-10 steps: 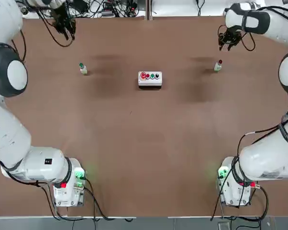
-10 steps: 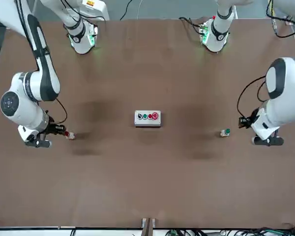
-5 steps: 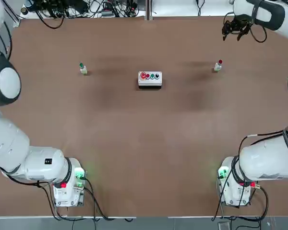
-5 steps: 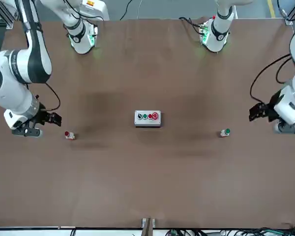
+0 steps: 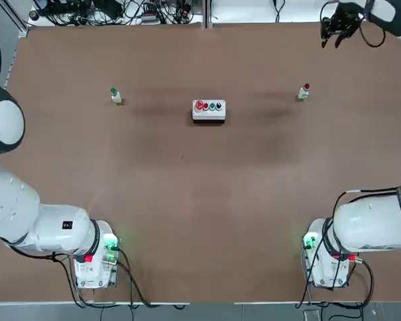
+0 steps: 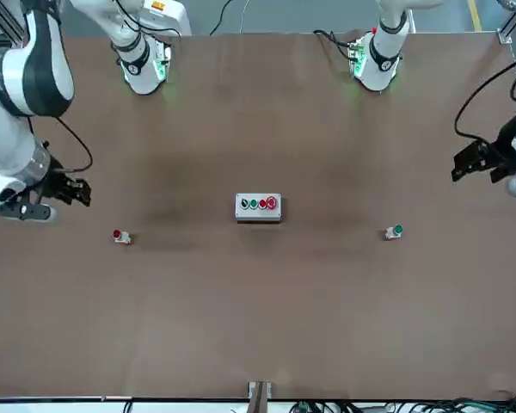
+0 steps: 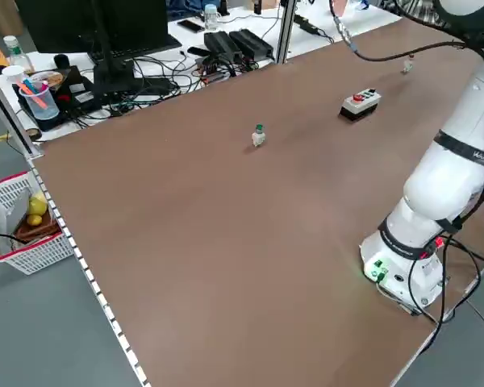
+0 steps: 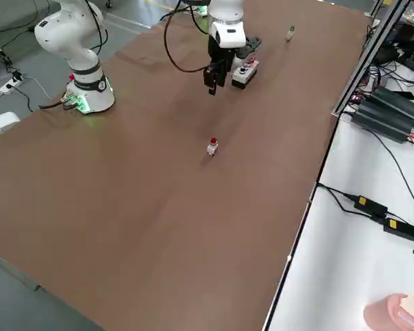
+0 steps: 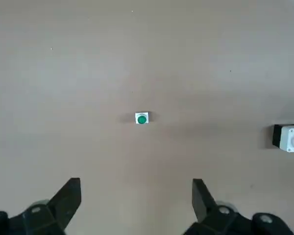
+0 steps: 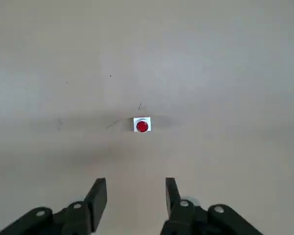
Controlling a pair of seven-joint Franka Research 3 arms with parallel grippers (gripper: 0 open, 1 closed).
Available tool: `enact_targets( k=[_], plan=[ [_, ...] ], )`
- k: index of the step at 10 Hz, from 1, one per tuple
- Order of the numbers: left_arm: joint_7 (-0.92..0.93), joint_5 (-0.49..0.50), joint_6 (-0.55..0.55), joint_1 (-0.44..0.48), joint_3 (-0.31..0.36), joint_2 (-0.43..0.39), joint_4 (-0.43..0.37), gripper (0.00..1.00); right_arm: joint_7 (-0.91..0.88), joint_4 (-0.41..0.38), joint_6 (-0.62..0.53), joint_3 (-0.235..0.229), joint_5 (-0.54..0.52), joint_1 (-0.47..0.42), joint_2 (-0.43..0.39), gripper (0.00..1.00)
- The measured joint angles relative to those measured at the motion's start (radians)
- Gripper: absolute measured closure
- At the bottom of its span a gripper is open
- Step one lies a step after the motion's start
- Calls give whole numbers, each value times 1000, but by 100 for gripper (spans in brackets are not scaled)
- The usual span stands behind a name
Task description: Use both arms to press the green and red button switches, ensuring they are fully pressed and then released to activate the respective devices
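Red button switch (image 10: 142, 126) well below right hand (image 10: 135, 196)

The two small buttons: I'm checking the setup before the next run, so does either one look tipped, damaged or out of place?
Nothing stands out. The green button and the red button both stand upright on the table, either side of the white switch box. The left gripper and right gripper hang clear of them.

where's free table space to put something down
Most of the table is bare: the whole stretch between the button box and the arm bases. Gaps lie between the box and the green switch or red switch. Nowhere is crowded.
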Motion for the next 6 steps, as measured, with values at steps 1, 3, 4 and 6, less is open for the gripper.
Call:
enact_targets(
  k=[1, 3, 4, 6],
  plan=[
    [0, 0, -13, -2, -1, -1, 9, 0, 1, 1, -4, 0, 0, 0, -9, 35],
    [0, 0, -20, -2, -3, -13, 20, 0, 1, 1, -10, 0, 3, 0, -21, 32],
    [0, 0, -22, -2, -3, -19, 21, 0, 1, 2, -19, 0, 9, 0, -30, 30],
    [5, 0, -22, -2, -3, -20, 21, 0, 1, 5, -47, 0, 24, 0, -53, 30]
  ],
)
